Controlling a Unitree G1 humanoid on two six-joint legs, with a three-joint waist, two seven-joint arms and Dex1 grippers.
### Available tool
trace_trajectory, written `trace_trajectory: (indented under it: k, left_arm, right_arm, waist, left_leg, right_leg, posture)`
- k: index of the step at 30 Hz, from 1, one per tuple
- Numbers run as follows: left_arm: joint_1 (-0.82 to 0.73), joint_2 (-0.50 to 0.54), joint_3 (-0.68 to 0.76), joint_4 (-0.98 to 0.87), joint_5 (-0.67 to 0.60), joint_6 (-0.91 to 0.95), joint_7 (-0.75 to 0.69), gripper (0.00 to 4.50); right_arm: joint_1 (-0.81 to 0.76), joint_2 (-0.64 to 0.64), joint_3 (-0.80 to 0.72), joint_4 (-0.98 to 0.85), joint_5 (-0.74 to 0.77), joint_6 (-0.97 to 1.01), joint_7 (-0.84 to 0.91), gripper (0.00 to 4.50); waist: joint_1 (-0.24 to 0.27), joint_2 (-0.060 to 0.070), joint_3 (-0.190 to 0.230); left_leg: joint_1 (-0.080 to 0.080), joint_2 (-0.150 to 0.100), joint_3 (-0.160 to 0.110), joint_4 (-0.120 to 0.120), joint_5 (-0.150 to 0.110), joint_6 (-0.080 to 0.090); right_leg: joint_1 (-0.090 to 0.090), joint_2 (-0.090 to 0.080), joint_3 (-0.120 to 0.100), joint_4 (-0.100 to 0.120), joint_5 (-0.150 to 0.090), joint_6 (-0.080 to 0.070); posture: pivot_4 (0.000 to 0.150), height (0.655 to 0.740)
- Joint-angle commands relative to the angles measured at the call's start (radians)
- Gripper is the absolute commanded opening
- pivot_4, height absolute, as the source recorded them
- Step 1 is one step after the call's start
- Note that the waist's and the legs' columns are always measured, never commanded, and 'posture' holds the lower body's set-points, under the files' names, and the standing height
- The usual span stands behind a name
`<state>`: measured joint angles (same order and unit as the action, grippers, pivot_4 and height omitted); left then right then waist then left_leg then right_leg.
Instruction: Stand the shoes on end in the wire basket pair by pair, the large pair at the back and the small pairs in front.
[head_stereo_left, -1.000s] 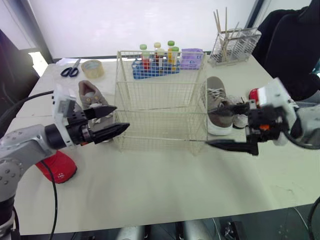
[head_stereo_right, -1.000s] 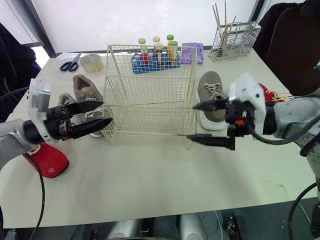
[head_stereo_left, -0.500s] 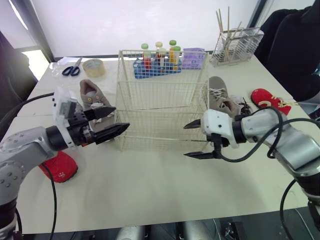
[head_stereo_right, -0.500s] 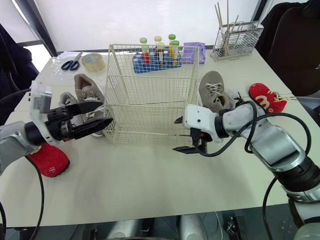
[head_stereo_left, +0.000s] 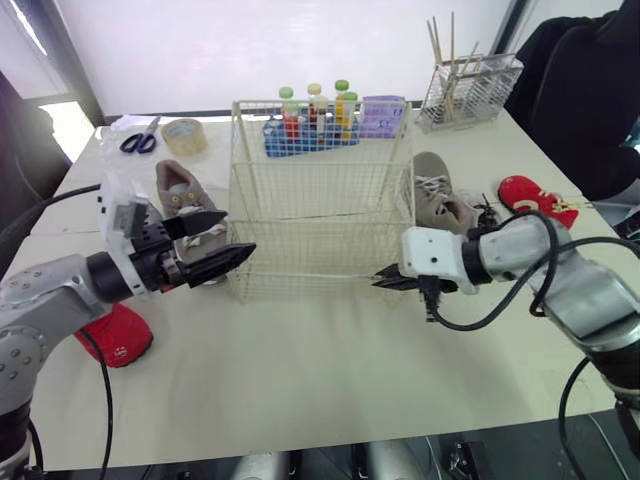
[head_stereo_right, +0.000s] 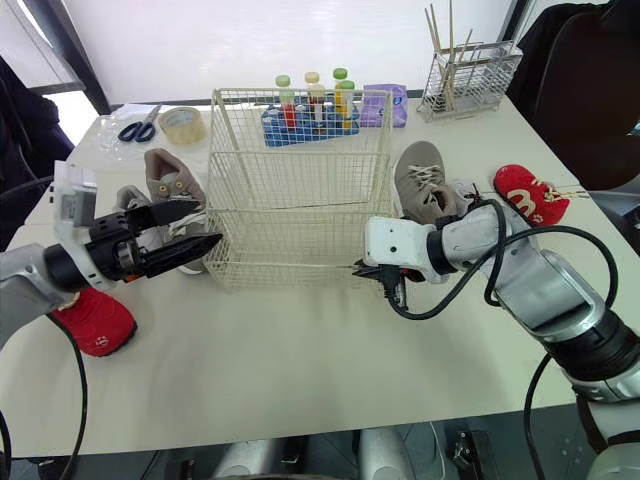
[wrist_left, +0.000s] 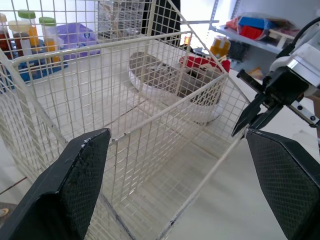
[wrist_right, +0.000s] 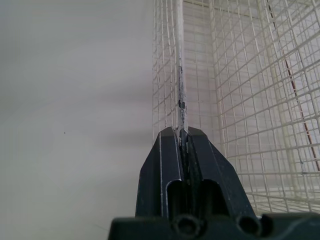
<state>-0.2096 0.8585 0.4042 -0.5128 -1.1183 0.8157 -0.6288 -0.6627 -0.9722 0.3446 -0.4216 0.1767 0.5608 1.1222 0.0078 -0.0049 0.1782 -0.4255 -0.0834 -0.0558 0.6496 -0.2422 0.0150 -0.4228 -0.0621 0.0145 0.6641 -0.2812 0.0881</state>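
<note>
Claws: from the head view, the right claw (head_stereo_left: 388, 277) is pinched shut on the front rim wire of the basket (head_stereo_left: 320, 190), near its right end. The left claw (head_stereo_left: 236, 234) stands wide and holds nothing, just beside the basket's left wall. The basket sits mid-table (head_stereo_left: 300, 380) and is empty. All shoes noted lie outside it. The left grey shoe (head_stereo_left: 183, 196) is just far of the left claw, and the right grey shoe (head_stereo_left: 437, 196) is beside the basket's right wall. The left red shoe (head_stereo_left: 117, 335) is at near left and the right red shoe (head_stereo_left: 531, 194) further right. Bottles (head_stereo_left: 315, 105), tape (head_stereo_left: 184, 135), scissors (head_stereo_left: 140, 142) and a rack (head_stereo_left: 470, 90) line the far edge. Left wrist view: the fingers are spread wide with the empty basket ahead of them. The right grey shoe and right red shoe show through the mesh, and the right claw is at the front rim wire. Right wrist view: both fingers are closed flat on the level front rim wire of the basket, bare table alongside. Assessment: the step in hand appears to be setting or steadying the basket, and loading has not begun. The next move calls for letting go of the wire. The grey pair should then be taken first and stood on end against the far wall, leaving the near space for the small pairs.
</note>
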Motion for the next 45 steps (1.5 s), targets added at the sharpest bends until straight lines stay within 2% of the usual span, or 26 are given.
trace_trajectory:
  k: [1,14,21,28,31,34,36,37,38,41,45]
  left_arm:
    - [-0.02,0.003,0.018,-0.009,0.006,-0.023,0.0,4.5]
    - [-0.031,0.0,0.018,-0.006,0.014,-0.018,-0.001,4.5]
    - [-0.027,-0.005,0.02,-0.016,0.012,-0.017,0.007,4.5]
    - [-0.027,-0.008,0.021,-0.02,0.012,-0.017,0.012,4.5]
    - [-0.027,-0.009,0.019,-0.021,0.011,-0.017,0.014,4.5]
    - [-0.029,-0.012,0.016,-0.023,0.01,-0.017,0.018,4.5]
    - [-0.029,-0.013,0.015,-0.024,0.01,-0.016,0.019,4.5]
    - [-0.03,-0.013,0.014,-0.023,0.01,-0.016,0.019,4.5]
    - [-0.032,-0.013,0.013,-0.022,0.01,-0.016,0.018,4.5]
    - [-0.035,-0.013,0.012,-0.018,0.011,-0.017,0.016,4.5]
    - [-0.027,-0.008,0.024,-0.018,0.007,-0.015,0.013,4.5]
  right_arm:
    - [-0.068,0.023,0.005,0.058,-0.081,-0.146,0.014,0.06]
    - [-0.095,0.045,0.009,0.223,-0.128,-0.363,0.141,0.06]
    - [-0.116,0.048,-0.005,0.252,-0.127,-0.362,0.167,0.06]
    - [-0.09,0.044,-0.022,0.186,-0.077,-0.248,0.208,0.06]
    - [-0.094,0.05,-0.048,0.162,-0.045,-0.178,0.206,0.91]
    - [-0.102,0.064,-0.087,0.138,0.004,-0.112,0.191,2.33]
    - [-0.107,0.072,-0.113,0.12,0.038,-0.07,0.182,3.36]
    - [-0.114,0.078,-0.14,0.108,0.073,-0.032,0.175,4.03]
    - [-0.122,0.086,-0.166,0.098,0.105,-0.001,0.168,4.45]
    - [-0.168,0.124,-0.275,0.098,0.212,0.118,0.102,4.45]
    - [-0.215,0.157,-0.469,0.169,0.261,0.277,-0.11,4.45]
  waist:
    - [-0.003,0.0,0.0]
    - [-0.001,0.0,0.0]
    - [0.002,0.0,0.0]
    - [0.004,0.0,0.0]
    - [0.004,0.0,0.0]
    - [0.004,0.0,0.0]
    - [0.004,0.0,0.0]
    - [0.004,0.0,0.0]
    - [0.003,0.0,0.0]
    - [0.003,0.0,0.0]
    - [0.005,0.0,0.0]
  left_leg:
    - [0.0,0.0,0.0,0.0,0.0,0.0]
    - [0.0,0.0,0.0,0.0,0.002,-0.004]
    - [0.0,0.0,0.0,0.0,0.002,-0.004]
    - [0.0,0.0,0.0,0.0,0.002,-0.004]
    - [0.0,0.0,0.0,0.0,0.002,-0.004]
    - [0.0,0.0,0.0,0.0,0.002,-0.003]
    - [0.0,0.0,0.0,0.0,0.002,-0.003]
    - [0.0,0.0,0.0,0.0,0.001,-0.002]
    - [0.0,0.0,0.0,0.0,0.001,-0.002]
    - [0.0,0.0,0.0,0.0,0.001,-0.001]
    - [0.0,0.0,0.0,0.0,0.001,-0.001]
  right_leg:
    - [0.0,0.0,0.0,0.0,0.0,0.0]
    - [0.0,0.0,0.0,0.001,0.0,0.0]
    - [0.0,0.0,0.0,0.001,0.0,0.0]
    - [0.0,0.0,0.0,0.0,0.0,0.0]
    - [0.0,0.0,0.0,0.001,0.0,0.0]
    - [0.0,0.0,0.0,0.001,0.0,0.0]
    - [0.0,0.0,0.0,0.001,0.0,0.0]
    - [0.0,0.0,0.0,0.001,0.0,0.0]
    - [0.0,0.0,0.0,0.001,0.0,0.0]
    - [0.0,0.0,0.0,0.001,0.0,0.0]
    - [0.0,0.0,0.0,0.001,0.001,-0.001]
  posture:
    - [0.15,0.74]
    - [0.15,0.74]
    - [0.15,0.74]
    - [0.15,0.74]
    - [0.15,0.74]
    - [0.15,0.74]
    - [0.15,0.74]
    - [0.15,0.74]
    - [0.15,0.74]
    - [0.15,0.74]
    - [0.15,0.74]
